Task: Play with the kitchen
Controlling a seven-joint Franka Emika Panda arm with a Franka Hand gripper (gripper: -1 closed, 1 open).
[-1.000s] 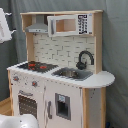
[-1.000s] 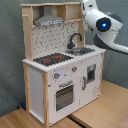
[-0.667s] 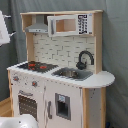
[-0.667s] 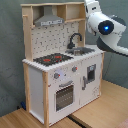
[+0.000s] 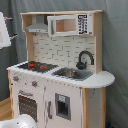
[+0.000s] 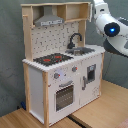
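The jaws are wide open and not holding anything: the arm [image 6: 111, 27] shows at the upper right of the second exterior view, its white body with a blue-lit joint hanging near the kitchen's upper shelf end and above the sink side, and the tool end is at the upper left edge of the first exterior view. The kitchen [image 6: 60, 65] stands upright on a wooden floor [image 6: 100, 110] before a grey curtain [image 5: 115, 50], front panel open to both exterior views, which suits a reach from the side where the arm waits. It is one unit, white panels in a light-wood frame. Going down in size: one dotted backsplash [image 5: 62, 50] fills the back; one oven door [image 6: 64, 95] sits under the stove, placed low as on a real cooker; one smaller cupboard door [image 5: 62, 106] sits under the sink; one grey hood [image 6: 49, 20] hangs over the burners; one microwave-like box [image 5: 70, 24] sits beside it. One stovetop [image 5: 36, 65] shows two red rings, one steel sink [image 5: 70, 73] lies next to it, and one black faucet [image 5: 85, 59] arches over the basin. Two knobs [image 6: 65, 75] are visible on the front. Nothing appears touched yet, so play seems not begun.
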